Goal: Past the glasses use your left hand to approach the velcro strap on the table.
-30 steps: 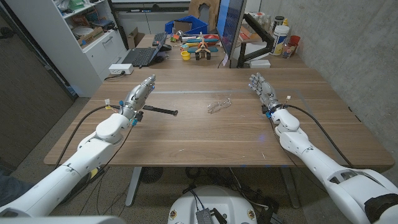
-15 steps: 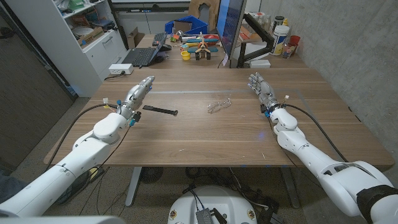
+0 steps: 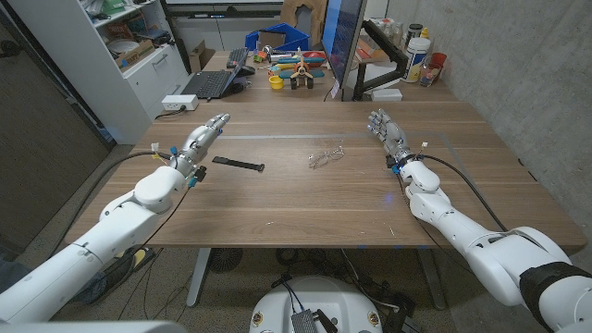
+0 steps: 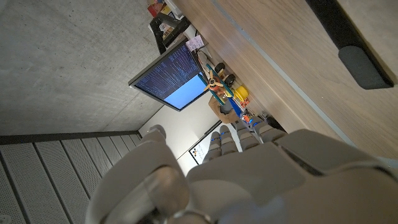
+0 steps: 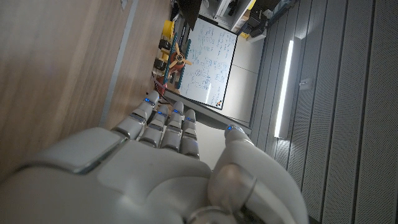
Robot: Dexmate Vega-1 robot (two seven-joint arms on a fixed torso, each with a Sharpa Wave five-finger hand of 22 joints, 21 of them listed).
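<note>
**Strap just inboard of the left hand**

Head view: the black velcro strap (image 3: 238,164) lies flat on the wooden table (image 3: 305,208), just beside the left hand (image 3: 201,141) on the side toward the table's middle, apart from it. Its long axis runs roughly across the table, near end toward the hand. The left hand holds nothing, fingers stretched out and pointing away from the robot. The glasses (image 3: 326,156) sit farther along the same line, between strap and right hand (image 3: 388,132), which is likewise unloaded with fingers extended and well apart from the strap. The left is plainly the nearer hand. I judge a short sideways move inward suffices; bare wood surrounds the strap, and the table's edges are well away.

Left wrist view: the strap's rounded end (image 4: 365,66) shows on the wood on the hand's palm side, untouched.

Right wrist view: the right hand (image 5: 155,162) carries nothing, fingers straight.
</note>
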